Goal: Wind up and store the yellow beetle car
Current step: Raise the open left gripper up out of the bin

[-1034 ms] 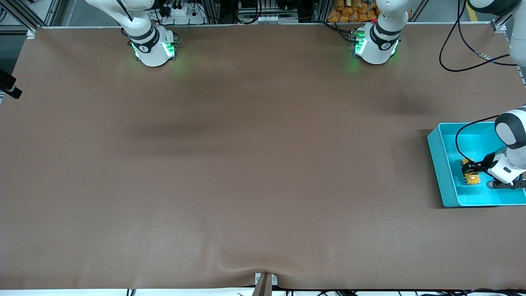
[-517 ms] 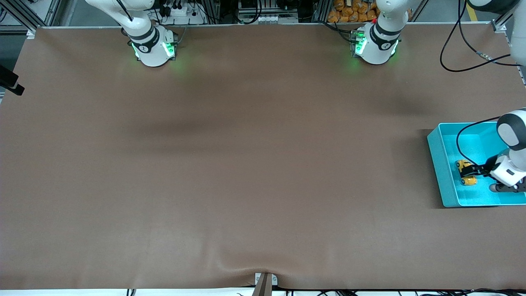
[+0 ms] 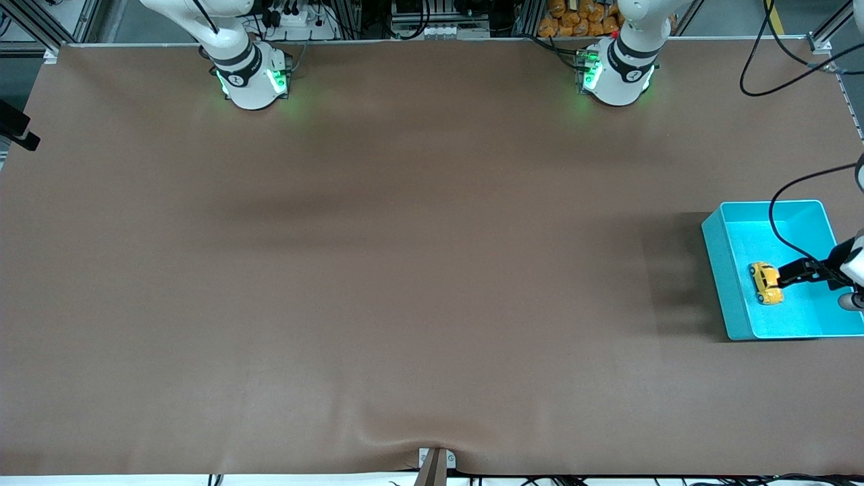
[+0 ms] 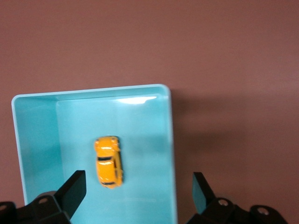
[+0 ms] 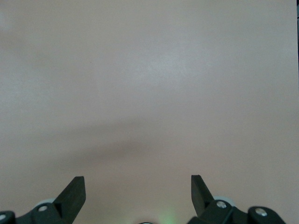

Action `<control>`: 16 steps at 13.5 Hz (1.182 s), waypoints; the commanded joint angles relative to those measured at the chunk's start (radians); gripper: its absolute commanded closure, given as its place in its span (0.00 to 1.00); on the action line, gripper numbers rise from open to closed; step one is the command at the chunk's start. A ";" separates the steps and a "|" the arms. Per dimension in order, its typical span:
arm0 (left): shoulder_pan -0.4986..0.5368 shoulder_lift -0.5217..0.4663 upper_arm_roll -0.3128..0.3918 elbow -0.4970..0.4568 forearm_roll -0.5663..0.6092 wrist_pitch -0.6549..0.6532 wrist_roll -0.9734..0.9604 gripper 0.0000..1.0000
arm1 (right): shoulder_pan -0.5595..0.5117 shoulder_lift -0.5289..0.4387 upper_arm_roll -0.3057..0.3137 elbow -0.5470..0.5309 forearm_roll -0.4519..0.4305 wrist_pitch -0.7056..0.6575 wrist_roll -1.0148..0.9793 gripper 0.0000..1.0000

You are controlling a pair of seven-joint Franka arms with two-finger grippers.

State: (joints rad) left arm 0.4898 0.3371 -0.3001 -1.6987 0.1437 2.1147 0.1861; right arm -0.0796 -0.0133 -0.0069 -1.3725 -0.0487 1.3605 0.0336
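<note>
Even overhead light falls on the brown desk, leaving soft, diffuse shadows across it and a darker one beside the turquoise bin. A white glare streak marks the bin's inner wall. Green lamps glow at both arm bases. The right wrist view looks washed out and pale.

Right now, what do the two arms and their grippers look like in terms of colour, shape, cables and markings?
Both arms are glossy white with rounded segments and dark bands at the joints. Each base glows green, the right arm and the left arm alike. A black cable loops down toward the left gripper. Its fingers are black and wedge-shaped, with small silver screws; the right gripper matches.
</note>
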 commanded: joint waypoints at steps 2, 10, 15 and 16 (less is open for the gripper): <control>-0.010 -0.156 -0.092 -0.025 0.010 -0.181 -0.131 0.00 | -0.002 -0.011 0.002 0.004 0.009 -0.026 -0.004 0.00; -0.522 -0.386 0.231 -0.018 -0.076 -0.413 -0.286 0.00 | -0.008 -0.011 -0.001 0.018 0.004 -0.028 -0.006 0.00; -0.556 -0.400 0.253 0.053 -0.131 -0.534 -0.269 0.00 | -0.008 -0.011 -0.001 0.018 0.004 -0.028 -0.004 0.00; -0.551 -0.402 0.248 0.059 -0.134 -0.542 -0.266 0.00 | -0.008 -0.011 -0.001 0.018 0.004 -0.028 -0.004 0.00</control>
State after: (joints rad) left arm -0.0551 -0.0676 -0.0614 -1.6736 0.0342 1.6117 -0.0966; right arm -0.0808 -0.0155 -0.0090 -1.3602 -0.0489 1.3468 0.0336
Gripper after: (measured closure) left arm 0.000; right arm 0.000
